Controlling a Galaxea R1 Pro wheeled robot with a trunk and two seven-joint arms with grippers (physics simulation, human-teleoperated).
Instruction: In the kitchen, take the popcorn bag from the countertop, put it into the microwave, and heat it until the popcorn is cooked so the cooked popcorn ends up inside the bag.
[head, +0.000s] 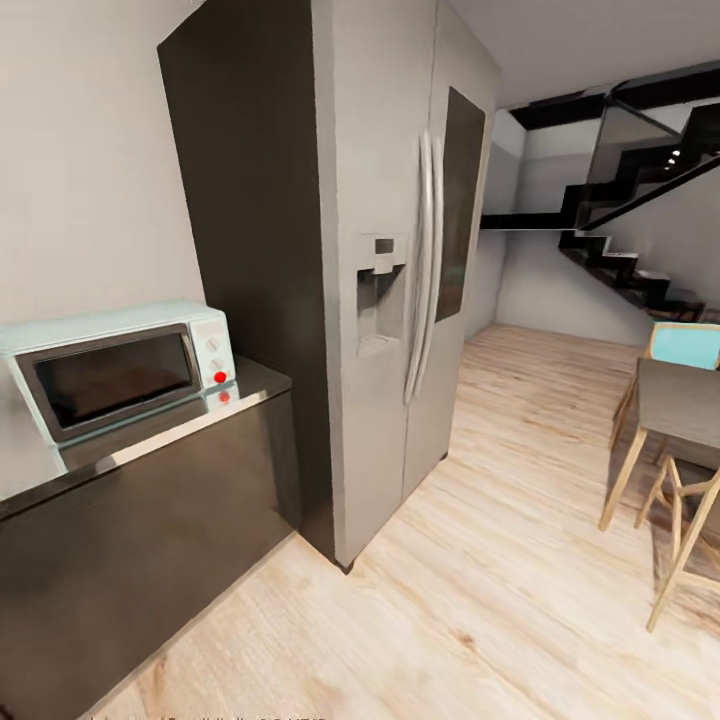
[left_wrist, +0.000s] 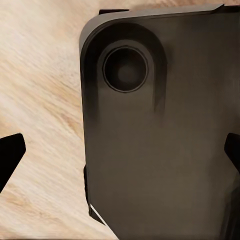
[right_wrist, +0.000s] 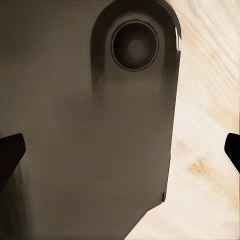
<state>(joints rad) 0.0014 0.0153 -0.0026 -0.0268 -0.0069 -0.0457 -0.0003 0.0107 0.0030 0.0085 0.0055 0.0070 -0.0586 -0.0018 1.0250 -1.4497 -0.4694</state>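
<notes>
Microwave (head: 120, 365) sits mid-left on the bench (head: 150, 440), door closed, no bag spotted yet. Both grippers (left_wrist: 120, 150) (right_wrist: 120, 150) hang spread, empty, over the robot base. Risk: clipping the fridge (head: 400, 280) while turning.

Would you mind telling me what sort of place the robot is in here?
Most likely a home kitchen opening onto a dining area: a pale blue microwave sits on a glossy countertop beside a tall steel fridge, with a wooden dining table and a staircase beyond.
</notes>
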